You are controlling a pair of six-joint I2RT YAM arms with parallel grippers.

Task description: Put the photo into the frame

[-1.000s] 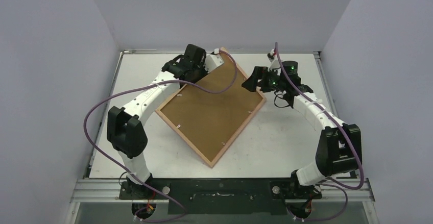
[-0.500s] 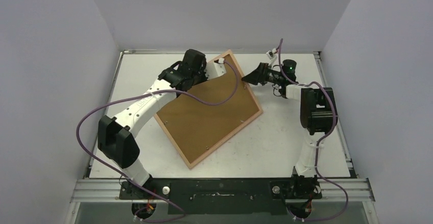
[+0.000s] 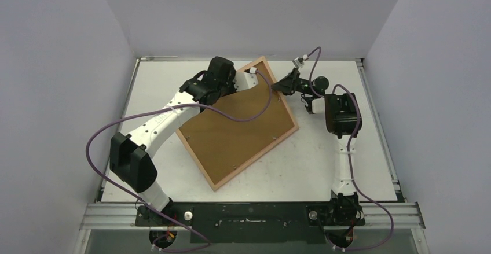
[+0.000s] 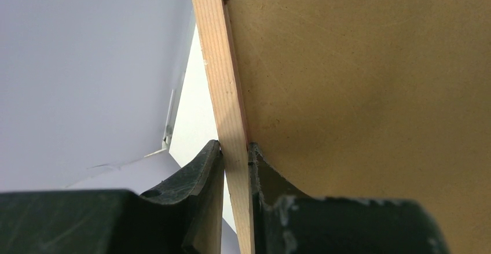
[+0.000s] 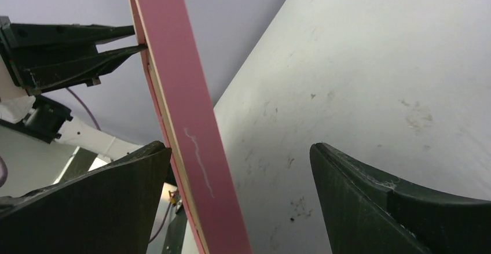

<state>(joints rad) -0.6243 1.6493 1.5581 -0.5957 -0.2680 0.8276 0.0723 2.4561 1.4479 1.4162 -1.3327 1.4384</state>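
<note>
Wooden frame (image 4: 223, 80) runs lengthwise near-left to far-right, left fingers (image 4: 194, 176) clamping it, right fingers (image 5: 98, 208) spread.

Top external: fixed high behind the arm bases, looks down on the whole table (image 3: 156, 80), distant. Left wrist: very close, sights along the frame (image 4: 230, 92) edge. Right wrist: close, faces another edge; also catches the left gripper (image 5: 140, 39).

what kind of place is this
Most likely a robot lab test booth: a white table closed in by plain grey walls, with a left arm and right arm mounted on a metal rail at its near edge.
</note>
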